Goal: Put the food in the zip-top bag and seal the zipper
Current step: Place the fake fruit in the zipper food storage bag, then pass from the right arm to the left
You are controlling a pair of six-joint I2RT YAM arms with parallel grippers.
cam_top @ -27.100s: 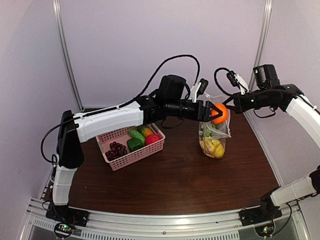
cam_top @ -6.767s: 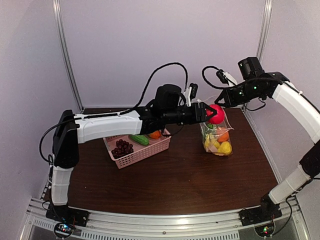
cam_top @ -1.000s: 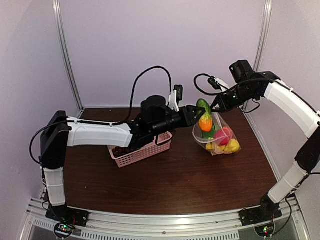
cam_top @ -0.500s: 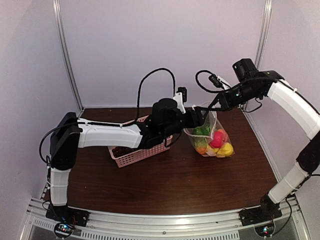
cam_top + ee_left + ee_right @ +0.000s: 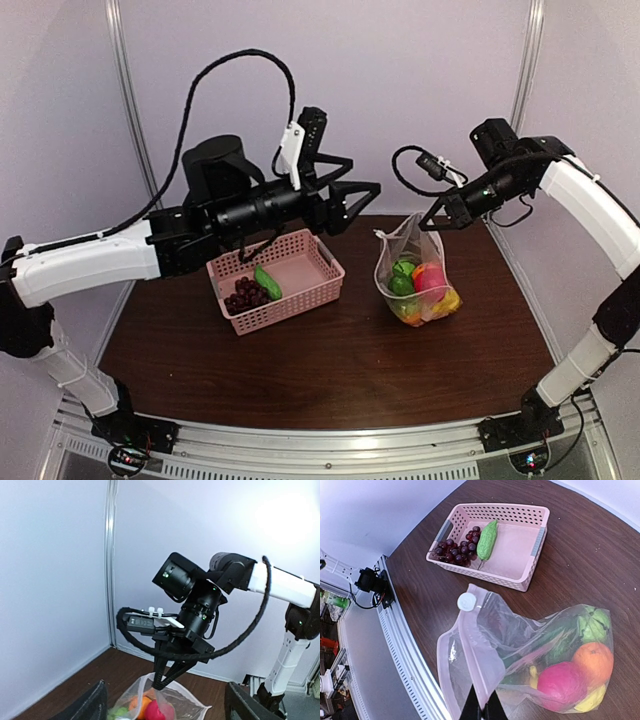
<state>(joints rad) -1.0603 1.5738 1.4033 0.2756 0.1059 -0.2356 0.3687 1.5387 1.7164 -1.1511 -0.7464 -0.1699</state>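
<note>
The zip-top bag (image 5: 415, 275) is thin, clear, crinkled film. It hangs from its top edge and its bulging bottom rests on the dark wood-grain surface (image 5: 330, 370), to the right of the basket. The right gripper (image 5: 440, 222) has its fingers pressed together on that top edge, pinching the film by the zipper (image 5: 475, 655), a pale strip with a round white slider tab (image 5: 466, 601) at its far end. Through the plastic show a smooth magenta-red apple (image 5: 561, 686), a glossy orange (image 5: 592, 661), a ribbed green pepper (image 5: 592, 625) and a bit of yellow fruit (image 5: 590, 700) at the bottom.

The pink plastic lattice basket (image 5: 320, 270) is rectangular with perforated walls. It holds a cluster of dark purple grapes (image 5: 243, 293) and, just beside it, a bumpy green cucumber (image 5: 266, 281).

The left gripper (image 5: 358, 192) is raised above the basket's far side, its black fingers spread wide, holding and touching nothing.
</note>
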